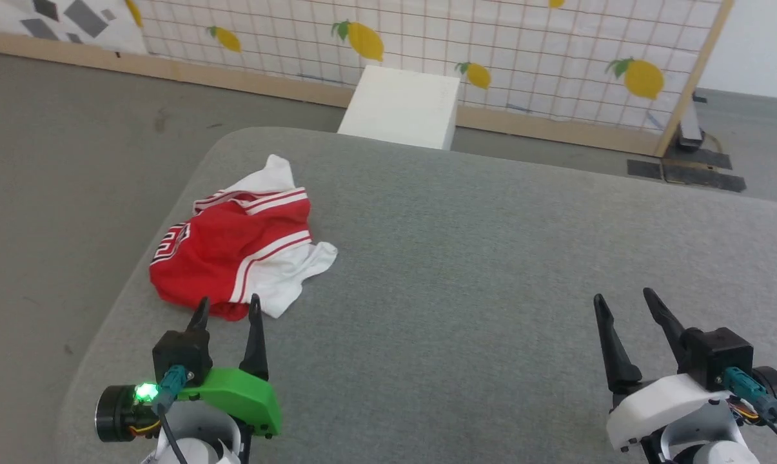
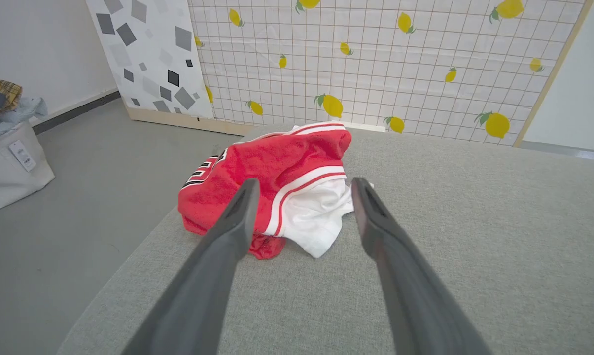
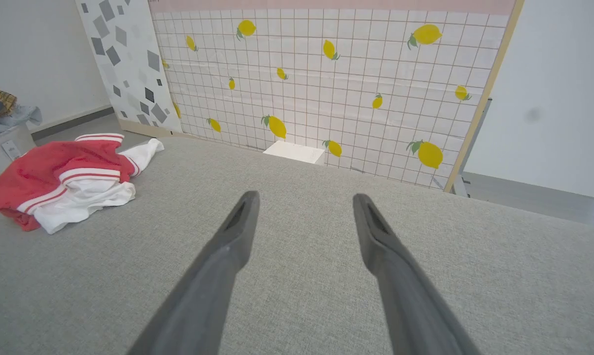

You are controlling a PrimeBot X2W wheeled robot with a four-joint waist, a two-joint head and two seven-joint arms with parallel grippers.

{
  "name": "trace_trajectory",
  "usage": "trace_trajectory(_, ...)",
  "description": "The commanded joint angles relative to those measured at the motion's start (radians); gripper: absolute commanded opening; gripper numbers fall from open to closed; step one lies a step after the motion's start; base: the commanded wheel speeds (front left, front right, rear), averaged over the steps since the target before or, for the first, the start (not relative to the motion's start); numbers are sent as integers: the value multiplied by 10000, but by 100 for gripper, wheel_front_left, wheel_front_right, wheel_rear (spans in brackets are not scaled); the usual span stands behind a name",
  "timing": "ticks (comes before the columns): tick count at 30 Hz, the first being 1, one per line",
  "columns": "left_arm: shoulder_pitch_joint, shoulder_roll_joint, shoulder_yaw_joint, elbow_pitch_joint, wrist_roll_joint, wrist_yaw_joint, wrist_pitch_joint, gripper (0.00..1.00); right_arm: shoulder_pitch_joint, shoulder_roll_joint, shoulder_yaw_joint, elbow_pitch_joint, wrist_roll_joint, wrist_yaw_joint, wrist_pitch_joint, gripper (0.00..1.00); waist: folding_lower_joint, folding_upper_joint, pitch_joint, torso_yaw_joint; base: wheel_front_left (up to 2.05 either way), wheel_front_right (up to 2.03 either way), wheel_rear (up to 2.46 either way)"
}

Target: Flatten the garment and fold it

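The garment (image 1: 233,248), a red jersey with white sleeves and red-and-white striped trim, lies crumpled near the left edge of the grey table (image 1: 478,258). Black white-outlined lettering shows on its left side. My left gripper (image 1: 227,306) stands open just short of the garment's near edge, nothing between its fingers. In the left wrist view the garment (image 2: 277,182) sits right beyond the fingertips (image 2: 250,190). My right gripper (image 1: 622,299) is open over bare table at the lower right, far from the garment (image 3: 65,180).
A white box (image 1: 401,106) stands on the floor beyond the table's far edge, against a lemon-print grid panel (image 1: 491,45). The table's left edge drops to grey floor close to the garment. A pale bag of clothes (image 2: 8,148) sits on the floor at the far left.
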Motion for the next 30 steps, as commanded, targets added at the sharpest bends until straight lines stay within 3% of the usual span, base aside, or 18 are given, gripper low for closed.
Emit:
trace_trajectory(1,-223,99,-31,75,-97,106,-109,100,-225,8,-10,53,79,-6,-125,100,0,0,-31,267,0,0,0)
trace_trajectory(30,-480,384,-424,700,-819,707,-652,100,-405,13,-127,416,473,-9,-567,100,0,0,-79,1804,-1,-1,-1)
